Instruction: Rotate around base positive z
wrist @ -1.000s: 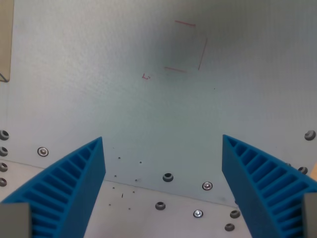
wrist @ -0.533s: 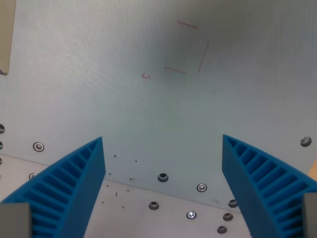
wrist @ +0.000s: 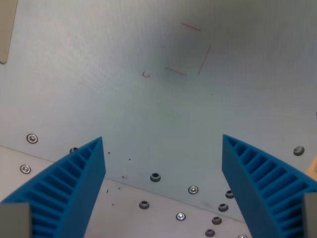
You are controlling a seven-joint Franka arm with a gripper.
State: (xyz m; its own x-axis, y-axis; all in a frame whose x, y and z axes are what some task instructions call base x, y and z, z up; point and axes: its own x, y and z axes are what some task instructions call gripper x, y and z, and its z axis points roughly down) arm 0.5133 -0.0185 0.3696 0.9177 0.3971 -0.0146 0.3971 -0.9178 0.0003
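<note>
My gripper (wrist: 163,186) is open and empty; its two blue ribbed fingers (wrist: 69,191) stand wide apart at the bottom of the wrist view. Below them lies a pale grey metal plate (wrist: 148,109) with a faint red square outline (wrist: 190,49) and a small red mark (wrist: 145,75) drawn on it. Nothing is between the fingers.
Several screws and holes (wrist: 155,177) run along the plate's lower edge, slanting down toward the wrist view's right. A beige strip (wrist: 6,29) shows at the upper left edge. A tan corner (wrist: 313,167) peeks in at the right edge.
The whole scene has turned in the picture: the screw row slants more and has shifted left, the beige strip is still at the upper left edge. The camera has rotated; the gripper stays open.
</note>
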